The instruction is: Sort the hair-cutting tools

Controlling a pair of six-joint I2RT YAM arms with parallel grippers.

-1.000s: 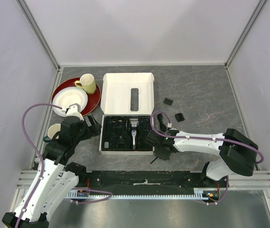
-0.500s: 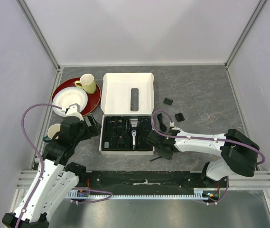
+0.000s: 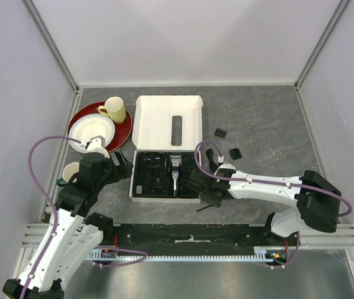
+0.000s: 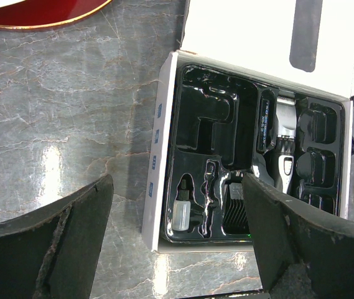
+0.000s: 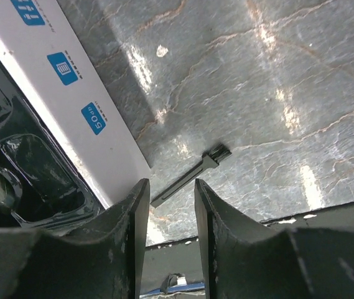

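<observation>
Hovering at the near right corner of the white box (image 3: 158,121), the right gripper (image 5: 170,184) has its fingers slightly parted. Bare table (image 3: 264,118) shows through the gap and nothing is pinched. The thin black brush (image 5: 192,176) lies flat on the table just beside the box's near wall, running at a slant. Its lower end goes behind one finger (contact: cannot tell).

The left gripper (image 4: 177,179) is spread wide and holds nothing, sitting off the box's left wall above the grey surface.

The black-and-silver clipper (image 4: 282,143) lies in the black tray (image 4: 208,124), in a slot right of centre, blade end toward the open lid. A small whitish bottle (image 4: 180,212) sits in a near-left pocket of the tray.

Two black comb attachments (image 3: 220,132) lie loose on the table to the right of the box, near each other but apart.

At the far left, a red plate (image 3: 77,119) carries a yellow cup (image 3: 113,110).
</observation>
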